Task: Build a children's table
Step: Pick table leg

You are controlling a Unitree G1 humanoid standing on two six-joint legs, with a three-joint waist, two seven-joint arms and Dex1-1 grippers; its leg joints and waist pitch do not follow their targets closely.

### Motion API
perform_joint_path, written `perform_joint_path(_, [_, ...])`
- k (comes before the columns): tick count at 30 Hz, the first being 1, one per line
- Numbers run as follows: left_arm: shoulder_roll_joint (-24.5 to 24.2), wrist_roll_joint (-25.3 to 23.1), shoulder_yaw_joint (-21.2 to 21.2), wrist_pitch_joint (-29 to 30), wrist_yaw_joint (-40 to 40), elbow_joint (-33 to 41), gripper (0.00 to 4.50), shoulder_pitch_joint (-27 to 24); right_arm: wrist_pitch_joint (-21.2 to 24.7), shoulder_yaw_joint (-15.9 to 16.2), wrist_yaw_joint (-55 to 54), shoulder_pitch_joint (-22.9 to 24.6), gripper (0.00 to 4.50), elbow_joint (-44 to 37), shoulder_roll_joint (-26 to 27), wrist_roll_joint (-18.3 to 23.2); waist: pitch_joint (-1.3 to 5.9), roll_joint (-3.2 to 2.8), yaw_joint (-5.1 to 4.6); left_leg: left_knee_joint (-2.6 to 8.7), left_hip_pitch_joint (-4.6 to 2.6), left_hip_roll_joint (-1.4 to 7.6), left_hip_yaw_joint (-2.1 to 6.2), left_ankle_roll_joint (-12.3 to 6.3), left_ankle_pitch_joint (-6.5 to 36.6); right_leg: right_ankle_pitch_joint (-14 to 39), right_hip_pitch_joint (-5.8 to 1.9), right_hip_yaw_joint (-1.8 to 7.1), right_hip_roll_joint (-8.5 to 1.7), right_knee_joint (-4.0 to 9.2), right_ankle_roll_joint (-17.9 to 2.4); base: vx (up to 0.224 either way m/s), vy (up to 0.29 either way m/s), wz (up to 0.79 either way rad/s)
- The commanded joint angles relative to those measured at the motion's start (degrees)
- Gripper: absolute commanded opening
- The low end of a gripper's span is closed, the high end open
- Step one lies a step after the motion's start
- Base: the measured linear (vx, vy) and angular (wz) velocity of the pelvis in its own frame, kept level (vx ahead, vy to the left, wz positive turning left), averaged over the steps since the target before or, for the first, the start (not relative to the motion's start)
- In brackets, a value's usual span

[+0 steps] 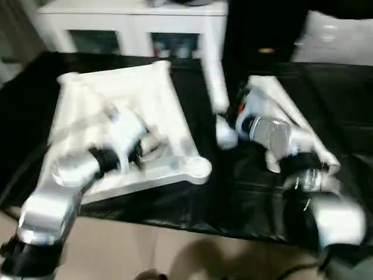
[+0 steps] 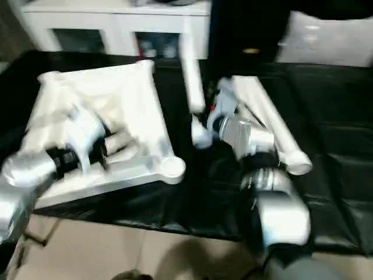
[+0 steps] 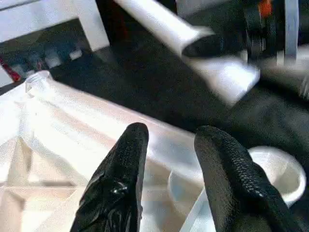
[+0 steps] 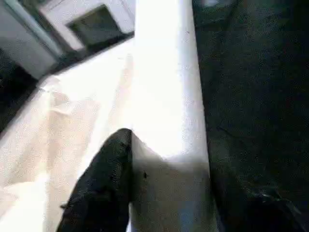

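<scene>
A: So, why is the table top [image 1: 125,125] lying ribs-up on the black counter [image 1: 245,198]?

B: Probably so the round corner sockets face upward and a leg can drop straight in. The nearest socket [image 1: 197,167] sits at the corner closest to the robot, empty.

A: And the right hand [image 4: 164,193]?

B: Its wrist view shows one black finger [image 4: 104,188] pressed against a white tube leg [image 1: 214,81], with the other finger on the far side of the tube. I'd say it is clamped around that leg. From the head views the leg stands steeply, its lower end hanging just beside the top's right edge, not yet in any socket.

A: The left hand [image 3: 178,183]?

B: Fingers [image 3: 120,183] parted with nothing between them, hovering over the ribbed underside near that front socket. My guess is it's there to steady the top while the leg goes in.

A: Other legs?

B: At least one more leg [image 1: 291,125] lies flat on the counter to the right, partly under the right forearm. A white cabinet [image 1: 134,26] stands behind.
</scene>
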State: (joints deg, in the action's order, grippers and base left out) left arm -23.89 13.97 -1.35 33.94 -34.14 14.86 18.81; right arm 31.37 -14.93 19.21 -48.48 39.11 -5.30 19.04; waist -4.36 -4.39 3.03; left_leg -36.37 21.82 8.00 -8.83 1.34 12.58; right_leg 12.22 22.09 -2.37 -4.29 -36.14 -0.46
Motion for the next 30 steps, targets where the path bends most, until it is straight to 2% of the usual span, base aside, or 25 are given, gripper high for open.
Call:
perform_joint_path(1, [1.6,3.8,0.5,3.1,-0.4,0.9,2.20,1.3,2.9,-1.5,5.6,4.9,1.88,-8.4,0.1,4.9,4.61,-3.03,0.20,4.10,-1.22,3.82,1.30,-2.31,3.3,-5.1,-2.63,1.92,-3.67,2.10,-18.4,0.000,0.000,0.00])
perform_joint_path(2, [2.8,5.5,1.0,4.1,-0.3,1.1,2.20,1.9,2.2,-1.3,7.5,7.2,1.88,-11.4,0.2,5.9,4.67,-2.02,0.10,4.25,-1.20,4.09,1.39,-2.26,3.1,-7.3,-2.52,1.79,-3.34,2.29,-17.8,0.000,0.000,0.00])
perform_joint_path(3, [4.2,6.8,1.4,4.3,0.1,1.2,2.24,2.8,1.1,-0.9,10.3,9.6,1.88,-14.4,-0.2,7.0,4.95,-1.94,0.37,4.06,-1.00,3.91,1.36,-2.65,2.2,-8.9,-2.76,1.73,-3.52,2.09,-18.0,0.000,0.000,0.00])
perform_joint_path(4, [6.1,8.0,1.7,4.4,0.8,1.0,2.35,3.8,-0.2,-0.4,13.9,12.8,1.88,-18.2,-0.5,8.9,4.77,-1.49,0.49,4.15,-0.69,3.85,1.28,-3.36,2.7,-7.7,-2.92,1.86,-3.83,2.48,-18.3,0.000,0.000,0.00])
perform_joint_path(5, [6.7,8.3,1.7,4.4,1.0,0.9,2.50,4.1,-0.4,-0.4,15.1,13.7,1.88,-19.2,-0.6,9.6,4.77,-1.49,0.49,4.15,-0.69,3.85,1.28,-3.36,2.7,-7.7,-2.92,1.86,-3.83,2.48,-18.3,0.000,0.000,0.00])
perform_joint_path(6, [7.7,8.9,1.7,4.6,1.3,0.7,2.62,4.6,-0.6,-0.5,16.8,15.3,1.88,-21.0,-0.8,11.0,4.54,-1.48,0.81,4.21,-0.33,3.96,1.24,-4.14,3.9,-4.8,-3.17,2.04,-4.33,2.92,-18.1,0.000,0.000,0.00])
perform_joint_path(7, [8.6,9.6,1.7,5.0,1.5,1.0,2.62,4.9,0.1,-0.5,19.0,17.3,1.88,-23.6,-1.0,12.9,4.69,-0.66,0.90,4.30,-0.24,4.01,1.32,-4.69,3.4,-2.7,-3.37,2.05,-4.45,2.93,-17.9,0.000,0.000,0.00])
perform_joint_path(8, [9.8,11.7,2.0,7.0,1.4,1.5,2.67,5.8,2.2,0.0,22.6,19.9,1.88,-27.6,-1.8,15.9,4.47,0.27,0.68,4.37,-0.10,4.01,1.11,-5.24,3.5,-1.5,-3.33,2.11,-4.36,3.24,-17.8,0.000,0.000,0.00])
perform_joint_path(9, [10.1,12.6,2.2,7.8,1.4,1.7,2.71,6.1,3.1,0.2,23.7,20.7,1.88,-28.9,-2.0,17.0,4.15,0.02,0.97,4.34,-0.16,4.02,1.10,-5.67,4.1,2.2,-3.19,2.23,-4.50,3.46,-17.0,0.000,0.000,0.00])
perform_joint_path(10, [11.0,14.3,2.4,9.6,1.5,2.3,2.81,6.6,5.5,-0.1,25.5,22.3,1.87,-31.6,-2.3,19.4,3.95,1.08,0.61,4.52,0.21,4.01,1.13,-6.05,3.5,4.9,-3.26,2.23,-4.50,3.64,-16.3,0.000,0.000,0.00])
perform_joint_path(11, [11.8,15.6,2.9,11.4,2.2,2.4,2.95,7.4,8.0,-0.6,27.0,23.3,1.87,-34.2,-2.3,22.0,3.93,0.85,0.44,4.50,-0.03,4.01,1.10,-5.96,3.2,7.1,-2.83,2.21,-4.38,3.96,-15.6,0.000,0.000,0.00])
perform_joint_path(12, [12.2,16.2,3.3,12.0,2.5,2.4,3.05,7.7,8.8,-0.7,27.5,23.6,1.87,-35.0,-2.2,22.9,3.86,0.65,0.32,4.46,-0.13,3.95,1.06,-5.91,3.4,7.7,-2.74,2.25,-4.27,4.01,-15.6,0.000,0.000,0.00])
perform_joint_path(13, [12.8,17.2,3.9,13.0,3.1,2.2,3.09,8.2,9.8,-0.7,28.3,24.1,1.87,-36.3,-2.2,24.2,3.74,0.71,0.20,4.55,-0.16,4.00,1.14,-5.62,4.1,9.1,-2.54,2.17,-4.11,4.30,-15.2,0.000,0.000,0.00])
perform_joint_path(14, [14.1,19.4,5.3,14.6,4.2,2.0,3.09,8.8,11.2,-0.8,29.2,24.9,1.87,-37.9,-2.1,26.2,3.60,1.29,-0.06,4.65,-0.10,3.96,1.06,-5.38,4.4,9.7,-2.55,2.18,-4.00,4.38,-15.1,0.000,0.000,0.00])
perform_joint_path(17, [16.9,23.4,7.1,16.2,5.7,2.0,3.08,10.0,13.2,0.1,31.4,27.4,1.87,-41.0,-2.6,29.3,3.56,1.26,0.23,4.78,-0.16,4.11,1.15,-4.83,4.5,11.5,-2.24,2.23,-4.04,4.67,-14.3,0.000,0.000,0.00])
perform_joint_path(19, [18.2,26.0,8.3,16.9,6.6,2.3,3.08,10.8,13.4,1.4,31.9,29.1,1.87,-42.8,-3.0,30.3,3.69,1.12,0.46,4.84,-0.22,4.16,1.22,-4.51,3.7,10.2,-2.13,2.21,-3.96,4.57,-13.9,0.000,0.000,0.00])
perform_joint_path(20, [18.2,26.0,8.3,16.9,6.6,2.3,3.08,10.8,13.4,1.4,31.9,29.1,1.87,-42.8,-3.0,30.3,3.79,1.21,0.52,4.75,-0.19,4.12,1.21,-4.49,3.2,9.4,-2.18,2.20,-3.99,4.54,-13.9,0.000,0.000,0.00])
perform_joint_path(21, [19.6,28.5,9.2,17.4,7.2,2.7,3.08,11.3,13.7,2.0,32.0,30.3,1.87,-44.1,-3.0,30.9,3.85,1.43,0.52,4.72,-0.06,4.04,1.15,-4.69,2.3,8.1,-2.23,2.22,-4.01,4.46,-14.0,0.000,0.000,0.00])
perform_joint_path(22, [20.1,29.5,9.5,17.7,7.4,2.9,3.08,11.5,13.9,2.1,31.9,30.5,1.87,-44.5,-3.0,31.0,3.84,1.29,0.66,4.65,-0.05,3.99,1.17,-4.84,2.0,7.8,-2.17,2.23,-4.09,4.44,-14.1,0.000,0.000,0.00])
perform_joint_path(23, [20.6,30.6,10.0,18.4,7.7,3.1,3.08,11.7,14.3,1.9,31.7,30.6,1.87,-45.0,-2.9,31.2,3.85,1.39,0.74,4.58,0.07,3.98,1.16,-5.15,1.4,7.1,-2.20,2.25,-4.14,4.38,-14.2,0.000,0.000,0.00])
perform_joint_path(24, [20.9,31.0,10.1,18.9,7.9,3.3,3.08,11.8,14.7,1.6,31.5,30.7,1.87,-45.2,-2.9,31.5,4.02,1.76,0.76,4.51,0.25,3.96,1.17,-5.76,0.3,6.0,-2.26,2.21,-4.12,4.31,-14.2,0.000,0.000,0.00])
perform_joint_path(25, [20.9,31.0,10.1,19.0,7.9,3.3,3.08,11.8,14.7,1.6,31.5,30.7,1.87,-45.2,-2.9,31.5,4.02,1.76,0.76,4.51,0.25,3.96,1.17,-5.76,0.3,6.0,-2.26,2.21,-4.12,4.31,-14.2,0.000,0.000,0.00])
perform_joint_path(27, [21.2,31.4,9.8,19.8,8.0,4.2,3.08,11.1,16.0,1.7,31.8,30.9,1.87,-46.3,-3.2,32.7,4.00,1.59,0.79,4.30,0.45,3.91,1.18,-7.13,-1.5,4.5,-2.00,2.12,-4.02,4.14,-14.0,0.000,0.000,0.00])
perform_joint_path(30, [22.0,33.1,10.4,20.5,9.2,4.5,3.08,10.7,16.3,2.3,31.5,31.3,1.87,-47.2,-3.5,33.3,3.92,1.76,0.77,4.27,0.45,3.96,1.14,-7.27,-1.1,5.1,-1.99,2.09,-4.06,4.23,-13.9,0.000,0.000,0.00])
